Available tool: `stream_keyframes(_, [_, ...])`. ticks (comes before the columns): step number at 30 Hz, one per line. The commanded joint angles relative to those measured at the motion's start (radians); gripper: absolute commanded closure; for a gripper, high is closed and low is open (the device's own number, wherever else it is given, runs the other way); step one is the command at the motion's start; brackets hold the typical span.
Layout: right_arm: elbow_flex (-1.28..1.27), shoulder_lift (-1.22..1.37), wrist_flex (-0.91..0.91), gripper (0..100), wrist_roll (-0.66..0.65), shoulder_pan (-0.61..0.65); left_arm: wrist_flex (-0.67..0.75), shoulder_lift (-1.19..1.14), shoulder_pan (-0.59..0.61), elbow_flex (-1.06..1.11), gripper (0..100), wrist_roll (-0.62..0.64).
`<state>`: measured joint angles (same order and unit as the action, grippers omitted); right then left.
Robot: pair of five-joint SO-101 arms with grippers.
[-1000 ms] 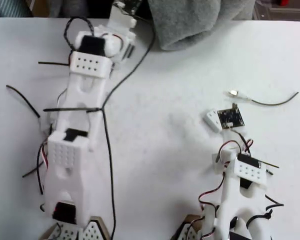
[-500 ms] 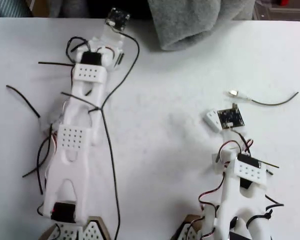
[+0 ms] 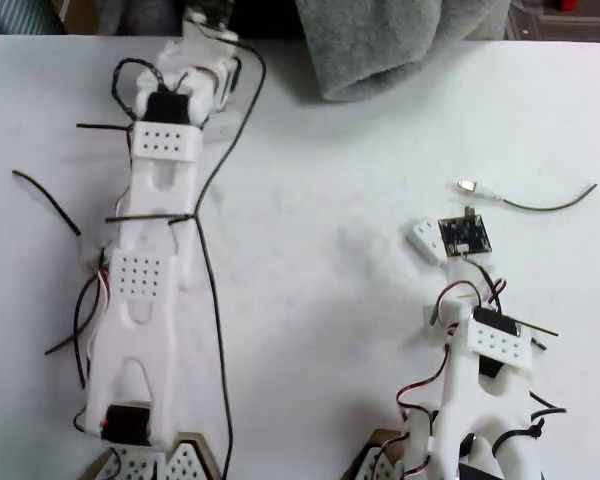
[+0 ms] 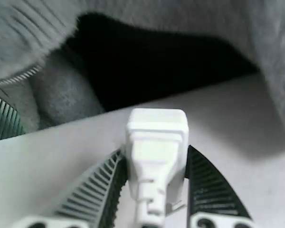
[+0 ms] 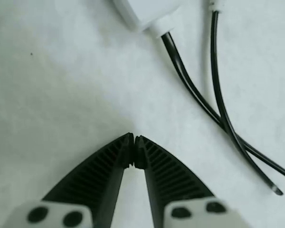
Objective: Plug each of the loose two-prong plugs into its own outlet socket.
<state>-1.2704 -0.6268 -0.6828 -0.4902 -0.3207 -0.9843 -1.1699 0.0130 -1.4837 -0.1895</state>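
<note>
I have two arms and two claws. My left claw (image 4: 156, 154) is opening around a white plug (image 4: 156, 126). One black toothy finger (image 4: 109, 190) is on each side of it. This plug is up at the far edge of the white table (image 3: 330, 200), close to a grey cloth (image 3: 380, 45).

My right claw (image 5: 134, 145) is pinched together with nothing in it. Its two tips touch, and it sits low over the table. A second white plug (image 5: 147, 12) lies on the table near it, a bit farther out. A black wire (image 5: 190, 80) comes out of that plug. A thinner black wire (image 5: 219, 95) lies beside it, and the two wires meet farther along. So I count at least two plugs and several black wires here.

A little dark board (image 3: 465, 233) sits on my right wrist. Its marks are too small to read.
</note>
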Motion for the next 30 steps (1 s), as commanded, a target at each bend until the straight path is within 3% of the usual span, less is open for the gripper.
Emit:
stream_keyframes(1, [0.005,-0.021,0.016,98.1,0.008,0.007,-0.071,0.108,-0.016,-0.055,78,-0.028])
stream_keyframes(6, [0.005,-0.021,0.016,98.1,0.008,0.007,-0.213,0.11,-0.064,-0.064,79,-0.203])
stream_keyframes(8, [0.005,-0.021,0.016,98.1,0.008,0.007,-0.192,0.113,-0.065,-0.064,79,-0.153])
stream_keyframes(12, [0.005,-0.021,0.016,98.1,0.006,0.012,-0.141,0.11,-0.047,-0.064,78,0.08])
stream_keyframes(16, [-0.011,-0.021,0.035,98.1,0.003,0.03,-0.143,0.119,-0.015,-0.064,75,0.081])
stream_keyframes(21, [-0.012,-0.021,0.042,98.1,0.003,0.031,-0.238,0.176,0.147,-0.163,75,0.069])
stream_keyframes(30, [-0.012,-0.021,0.044,98.1,0.006,0.031,-0.428,0.321,0.552,-0.184,75,0.069])
